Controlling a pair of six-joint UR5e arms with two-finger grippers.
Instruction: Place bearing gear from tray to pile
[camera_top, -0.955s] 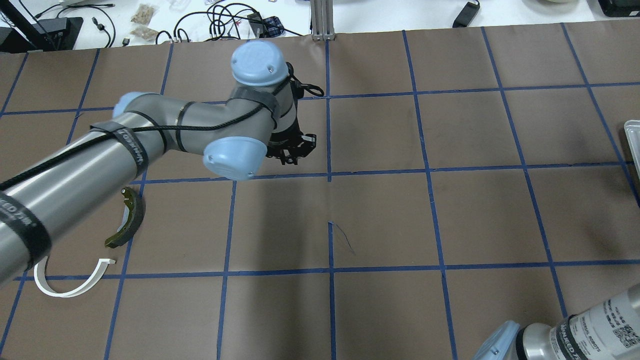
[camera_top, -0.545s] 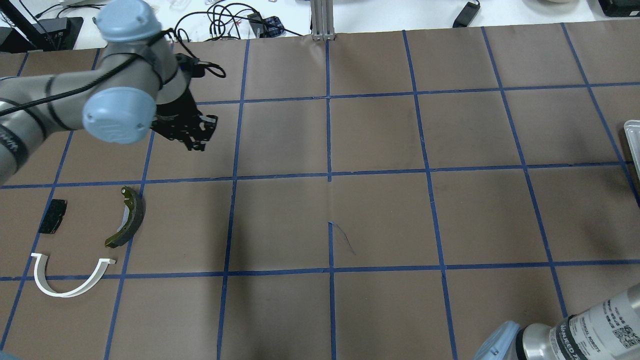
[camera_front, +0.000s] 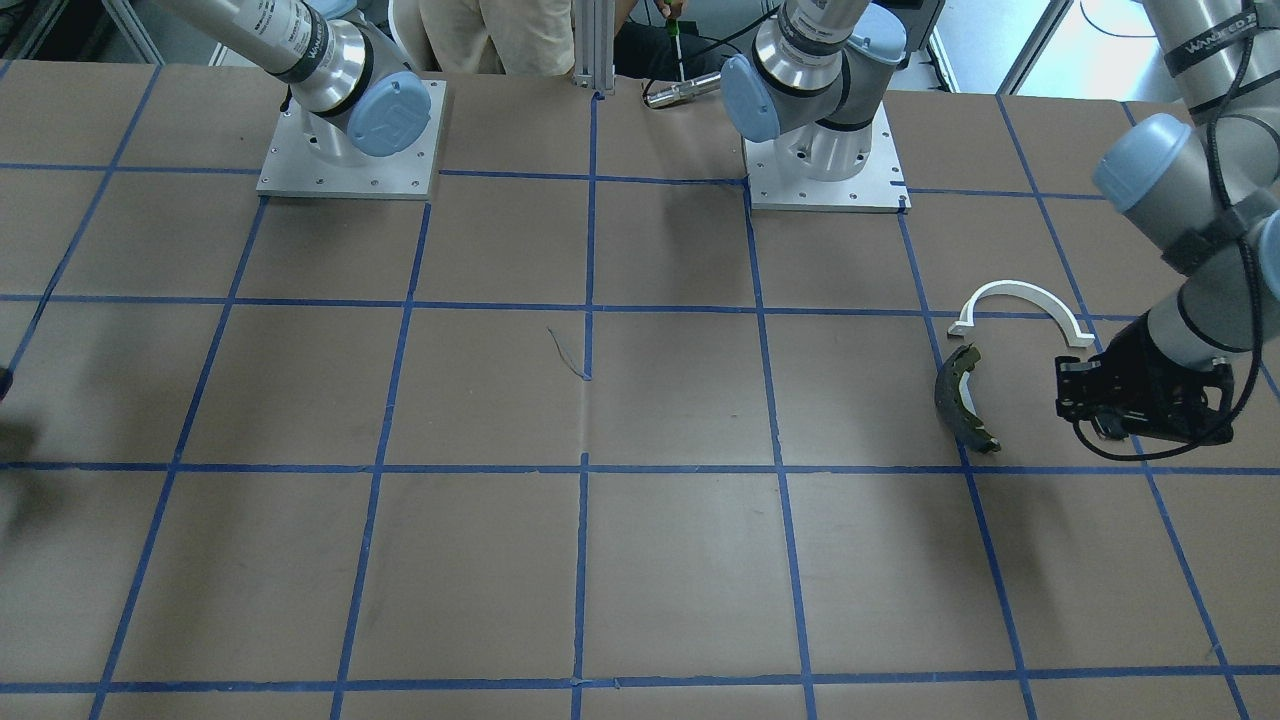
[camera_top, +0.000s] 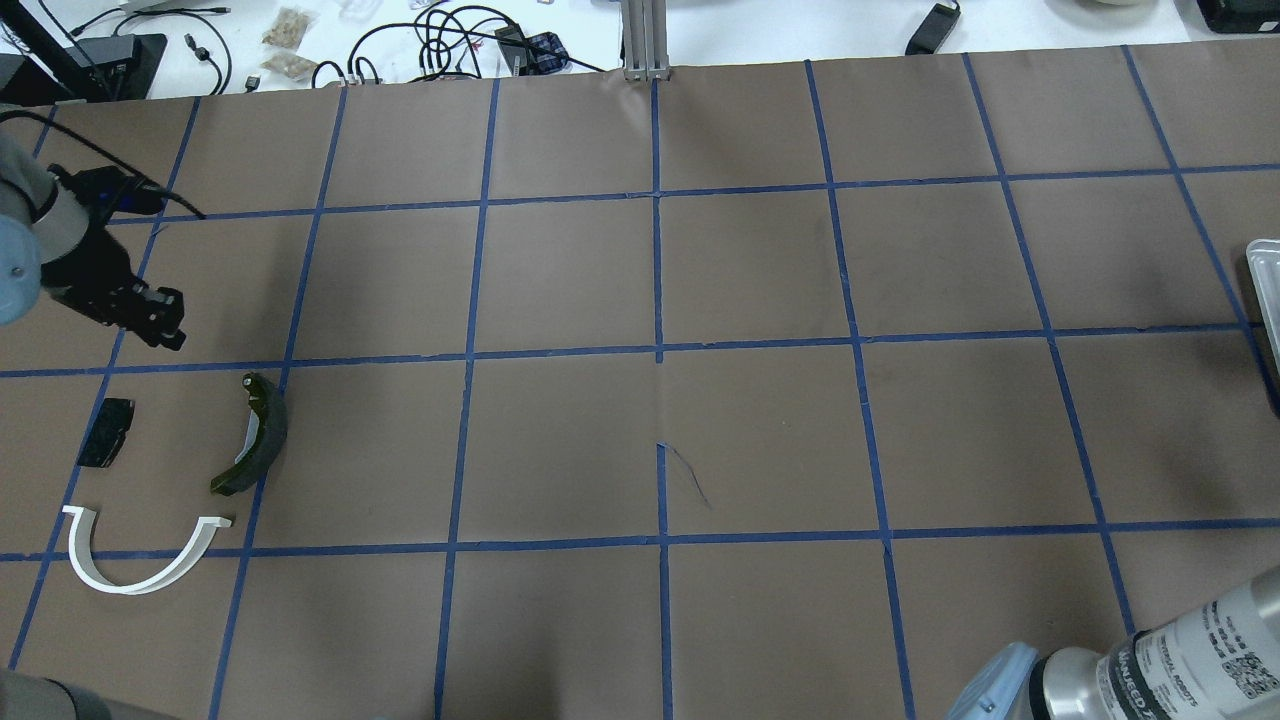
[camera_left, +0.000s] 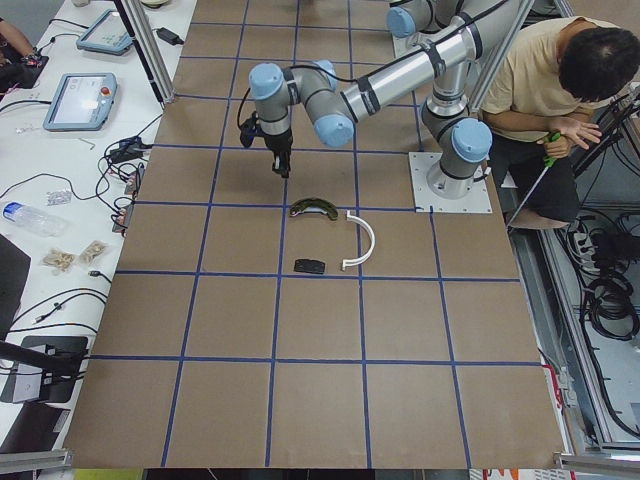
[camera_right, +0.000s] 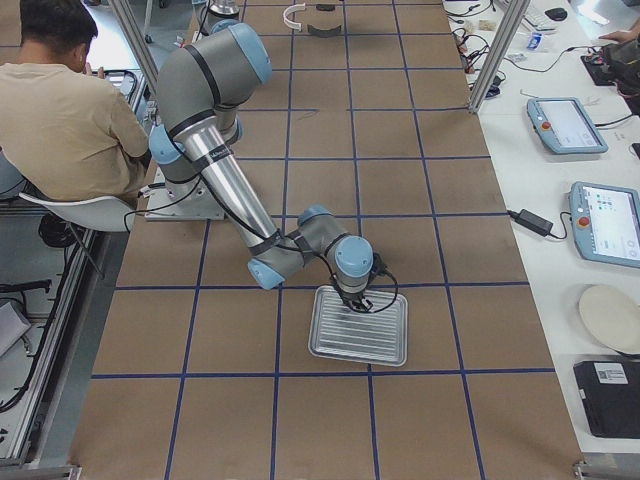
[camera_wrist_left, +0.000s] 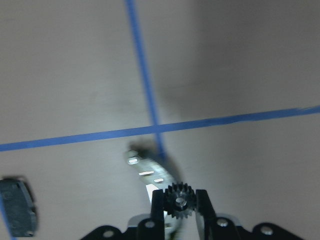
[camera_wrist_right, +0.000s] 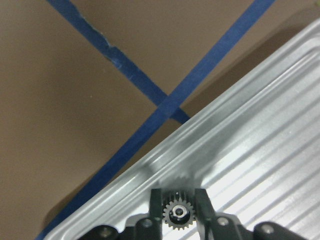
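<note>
My left gripper (camera_top: 163, 327) is shut on a small black bearing gear (camera_wrist_left: 180, 200) and hangs just beyond the pile at the table's left. The pile holds a dark olive brake shoe (camera_top: 265, 430), a small black pad (camera_top: 105, 432) and a white half-ring arch (camera_top: 130, 588). In the left wrist view the brake shoe (camera_wrist_left: 150, 167) lies blurred just ahead of the gear and the pad (camera_wrist_left: 17, 207) is at the lower left. My right gripper (camera_right: 358, 303) is shut on another bearing gear (camera_wrist_right: 178, 212) over the ribbed metal tray (camera_wrist_right: 260, 150).
The table is brown paper with a blue tape grid. The tray (camera_top: 1262, 270) sits at the far right edge. Cables and devices lie on the white bench beyond the table. A seated person (camera_left: 560, 90) is behind the robot bases.
My left arm has swung from the table's middle far to the left, carrying the gear to just beyond the pile. The black pad, hidden under the arm before, now shows.
</note>
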